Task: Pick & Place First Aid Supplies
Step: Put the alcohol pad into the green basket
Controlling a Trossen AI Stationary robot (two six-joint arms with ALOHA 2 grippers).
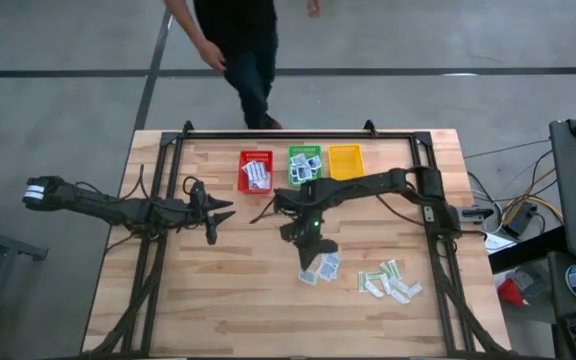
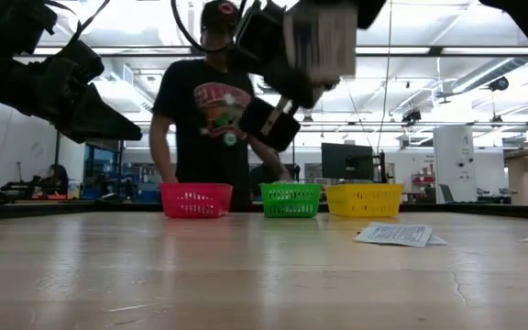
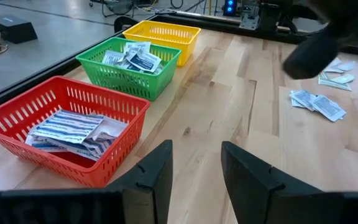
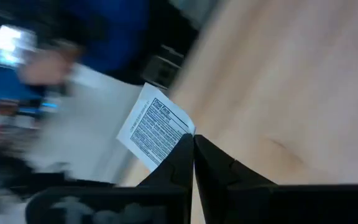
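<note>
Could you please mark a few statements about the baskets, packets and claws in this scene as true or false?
1. The right claw is shut on a small white packet. True.
2. The yellow basket holds a heap of packets. False: no packets show in it.
3. The left claw is open and holds nothing. True.
4. The red basket is empty. False: striped white packets lie in it.
5. Loose packets lie on the table near the right arm. True.
6. The green basket stands outside the other two. False: it stands between red and yellow.
</note>
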